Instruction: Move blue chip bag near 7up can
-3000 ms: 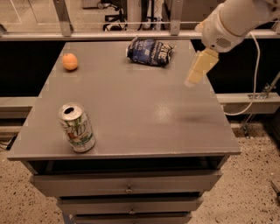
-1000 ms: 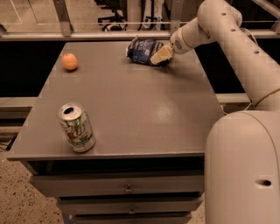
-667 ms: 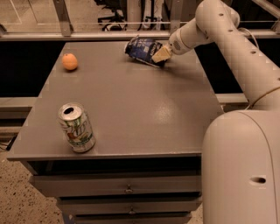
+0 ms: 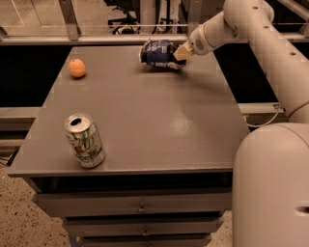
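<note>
Gripper [image 4: 182, 52] at far side of table [image 4: 159, 111].
It pinches the blue chip bag [image 4: 157, 53]; the 7up can [image 4: 85, 141] stands well apart.

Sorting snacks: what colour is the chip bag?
Dark blue bag, camera view; gripper at its right end.

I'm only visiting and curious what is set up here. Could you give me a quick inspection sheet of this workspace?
Surface: grey table, the top of a drawer cabinet.
Job's things: blue chip bag near the far edge; 7up can upright at the near left corner, well apart from the bag.
Clutter: small orange fruit at the far left.
Grippers: gripper at the bag's right end, against it.
Cables: pale cable beside the table's right edge.
Surroundings: drawers below; chair base beyond the table.
</note>
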`<state>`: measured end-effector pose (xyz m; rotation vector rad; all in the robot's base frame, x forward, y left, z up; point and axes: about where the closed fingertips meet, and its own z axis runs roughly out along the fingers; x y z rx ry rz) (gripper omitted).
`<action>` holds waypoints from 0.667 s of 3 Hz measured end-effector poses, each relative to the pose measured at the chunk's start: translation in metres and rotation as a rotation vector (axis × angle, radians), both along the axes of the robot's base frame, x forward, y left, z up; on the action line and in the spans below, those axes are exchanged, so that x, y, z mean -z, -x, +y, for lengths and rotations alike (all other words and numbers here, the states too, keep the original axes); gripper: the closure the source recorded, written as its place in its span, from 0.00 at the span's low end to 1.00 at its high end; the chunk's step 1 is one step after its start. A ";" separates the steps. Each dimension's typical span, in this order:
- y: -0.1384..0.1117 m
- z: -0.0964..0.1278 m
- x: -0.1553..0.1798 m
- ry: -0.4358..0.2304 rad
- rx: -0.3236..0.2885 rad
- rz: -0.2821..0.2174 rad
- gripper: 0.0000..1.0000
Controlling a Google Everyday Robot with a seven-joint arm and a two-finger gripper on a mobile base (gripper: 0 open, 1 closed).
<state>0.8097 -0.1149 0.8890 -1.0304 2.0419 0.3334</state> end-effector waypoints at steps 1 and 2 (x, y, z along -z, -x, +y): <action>0.028 -0.006 -0.031 -0.005 -0.045 -0.052 1.00; 0.075 -0.006 -0.045 -0.008 -0.078 -0.069 1.00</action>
